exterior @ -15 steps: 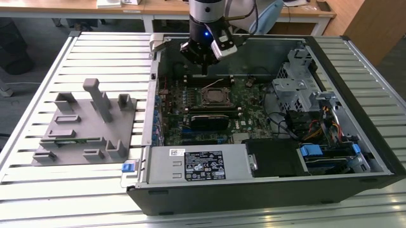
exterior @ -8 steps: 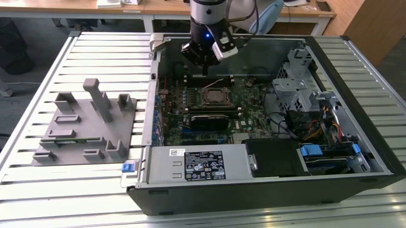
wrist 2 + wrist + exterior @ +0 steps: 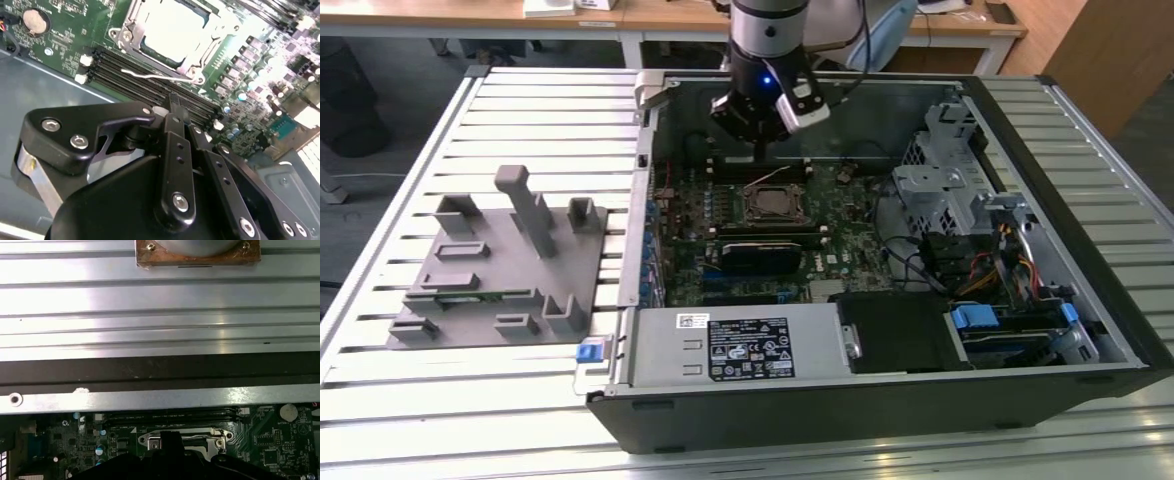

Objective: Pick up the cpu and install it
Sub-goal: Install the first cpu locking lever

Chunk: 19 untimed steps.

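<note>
The cpu (image 3: pixel 172 27) lies flat in the motherboard socket (image 3: pixel 774 203), its pale metal top framed by the socket's metal bracket. A thin wire lever (image 3: pixel 160 77) runs along the socket edge nearest the gripper. In the exterior view my gripper (image 3: pixel 767 152) hangs inside the open computer case, just behind the socket. In the second wrist view its black fingers (image 3: pixel 173 107) meet at one tip over the dark memory slots (image 3: pixel 150 82), shut with nothing between them. The tip is close to the lever and apart from the cpu.
The open case (image 3: pixel 1067 330) holds a drive cage (image 3: pixel 947 180), cables, a power supply (image 3: pixel 740 345) and a black heatsink block (image 3: pixel 761 255). A grey fixture plate (image 3: pixel 494 270) with upright blocks lies on the slatted table at the exterior view's left. The case wall (image 3: pixel 160 372) stands behind the slots.
</note>
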### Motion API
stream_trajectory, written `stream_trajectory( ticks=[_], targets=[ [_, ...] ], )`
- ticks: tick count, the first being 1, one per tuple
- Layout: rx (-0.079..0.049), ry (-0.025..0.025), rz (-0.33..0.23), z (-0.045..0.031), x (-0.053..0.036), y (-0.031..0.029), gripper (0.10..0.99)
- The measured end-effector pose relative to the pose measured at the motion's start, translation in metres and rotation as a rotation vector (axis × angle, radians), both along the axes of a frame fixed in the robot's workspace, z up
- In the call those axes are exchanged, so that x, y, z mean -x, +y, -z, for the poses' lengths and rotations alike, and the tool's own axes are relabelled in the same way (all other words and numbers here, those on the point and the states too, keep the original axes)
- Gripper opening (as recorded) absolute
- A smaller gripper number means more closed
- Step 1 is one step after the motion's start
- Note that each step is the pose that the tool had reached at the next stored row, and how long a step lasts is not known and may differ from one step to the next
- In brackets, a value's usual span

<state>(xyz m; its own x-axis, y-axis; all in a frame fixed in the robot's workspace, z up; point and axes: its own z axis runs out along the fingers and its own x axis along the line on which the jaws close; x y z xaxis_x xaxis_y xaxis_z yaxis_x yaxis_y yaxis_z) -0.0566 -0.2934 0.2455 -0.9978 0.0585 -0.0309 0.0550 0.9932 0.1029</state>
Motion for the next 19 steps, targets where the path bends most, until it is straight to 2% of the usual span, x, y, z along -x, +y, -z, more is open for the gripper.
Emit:
stream_trajectory(
  ticks=[4, 19],
  targets=[
    [0.000, 0.0000, -0.026, 0.0034, -0.0031, 0.0000, 0.106],
    [0.000, 0.0000, -0.028, 0.0158, -0.0142, 0.0013, 0.106]
  ],
)
